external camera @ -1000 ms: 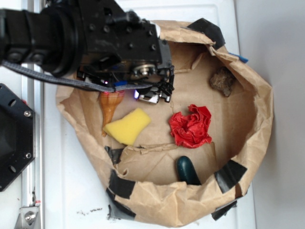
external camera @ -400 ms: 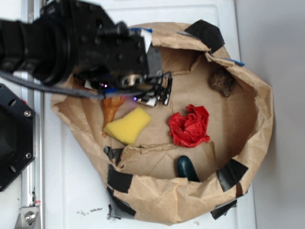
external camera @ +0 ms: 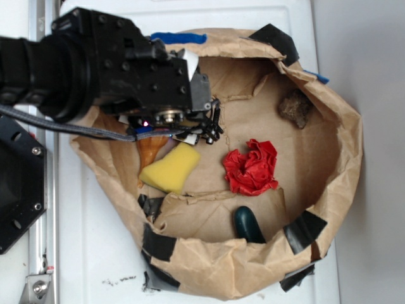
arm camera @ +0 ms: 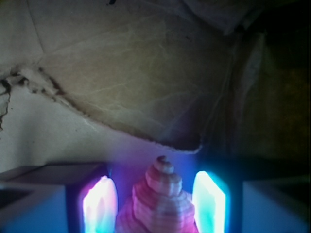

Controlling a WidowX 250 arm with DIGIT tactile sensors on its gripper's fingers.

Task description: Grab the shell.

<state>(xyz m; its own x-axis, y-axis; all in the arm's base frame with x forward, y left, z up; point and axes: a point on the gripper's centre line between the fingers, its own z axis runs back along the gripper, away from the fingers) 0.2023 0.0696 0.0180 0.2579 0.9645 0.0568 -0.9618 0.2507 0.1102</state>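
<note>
In the wrist view the shell (arm camera: 158, 201) stands between the two glowing pads (arm camera: 99, 204), its ridged spiral tip pointing away from the camera. My gripper (arm camera: 155, 206) is open around it, with slim gaps beside the upper whorls. The wider whorls at the frame's bottom edge come close to both pads. From the exterior view the gripper (external camera: 166, 132) hangs low inside the paper bag. Only an orange-tan strip of the shell (external camera: 150, 151) shows beneath the gripper's black body.
A yellow sponge wedge (external camera: 169, 168) lies right beside the shell. Further right are a red crumpled lump (external camera: 252, 166), a brown rock (external camera: 295, 107) and a dark green object (external camera: 249, 225). The taped brown paper bag wall (external camera: 345, 145) rings everything.
The gripper has shifted left and slightly down over the shell's head, covering more of it. The bag's rim has shifted a little. The other objects have stayed put.
</note>
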